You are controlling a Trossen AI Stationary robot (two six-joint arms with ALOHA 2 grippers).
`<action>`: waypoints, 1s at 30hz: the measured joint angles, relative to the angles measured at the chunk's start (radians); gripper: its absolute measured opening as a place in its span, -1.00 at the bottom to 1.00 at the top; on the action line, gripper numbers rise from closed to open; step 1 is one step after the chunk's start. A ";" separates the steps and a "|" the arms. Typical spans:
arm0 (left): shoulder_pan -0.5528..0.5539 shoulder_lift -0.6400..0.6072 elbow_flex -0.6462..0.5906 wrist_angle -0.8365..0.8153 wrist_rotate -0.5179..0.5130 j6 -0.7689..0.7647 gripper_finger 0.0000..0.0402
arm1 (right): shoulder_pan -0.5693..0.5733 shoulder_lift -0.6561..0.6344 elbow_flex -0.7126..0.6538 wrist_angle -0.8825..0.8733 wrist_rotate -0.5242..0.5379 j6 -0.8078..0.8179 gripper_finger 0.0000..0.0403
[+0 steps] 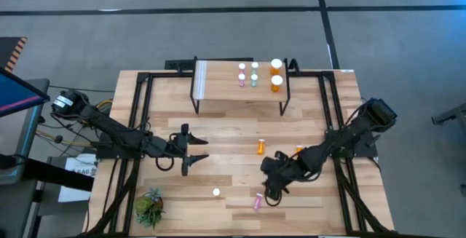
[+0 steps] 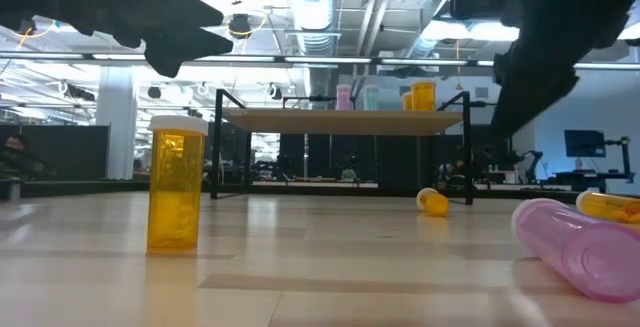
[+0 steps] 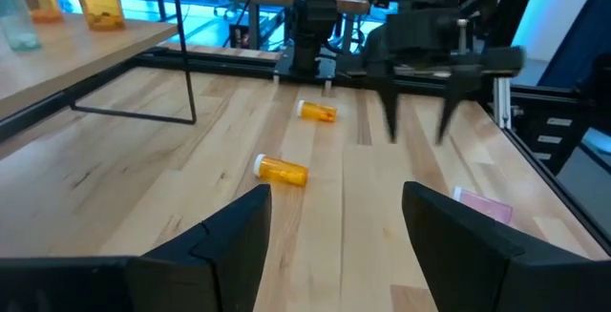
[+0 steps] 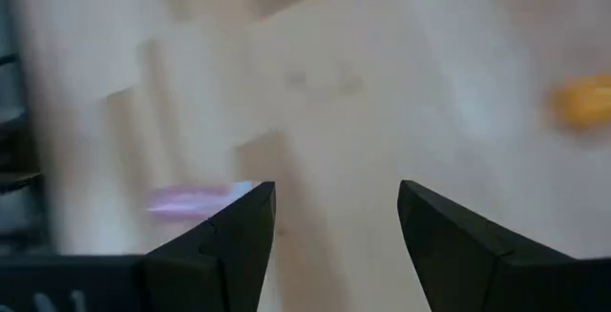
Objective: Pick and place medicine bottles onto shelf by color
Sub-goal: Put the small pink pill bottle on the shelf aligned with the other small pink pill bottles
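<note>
The shelf stands at the table's far side and carries pink, teal and two larger orange bottles at its right end. On the table, one orange bottle stands upright. Two orange ones and a pink one lie on their sides. My right gripper hangs open just above and to the right of the pink bottle, touching nothing. My left gripper is open over the table's left middle, pointing right.
A small green plant sits at the near left corner. Black frame rails run along the table's left and right sides. The shelf's left half is bare.
</note>
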State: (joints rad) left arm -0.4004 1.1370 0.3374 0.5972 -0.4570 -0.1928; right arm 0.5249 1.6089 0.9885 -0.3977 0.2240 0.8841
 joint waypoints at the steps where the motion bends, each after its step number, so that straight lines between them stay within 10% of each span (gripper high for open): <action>1: 0.000 0.000 0.000 0.000 0.000 0.000 0.12 | 0.000 0.000 -0.002 0.028 -0.035 -0.021 0.22; 30: 0.000 0.020 -0.001 -0.005 0.008 -0.009 0.12 | 0.080 0.246 0.071 0.184 -0.097 -0.619 0.04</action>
State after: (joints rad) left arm -0.4007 1.1568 0.3369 0.5924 -0.4488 -0.2020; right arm 0.6053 1.8545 1.0594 -0.2138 0.1271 0.2652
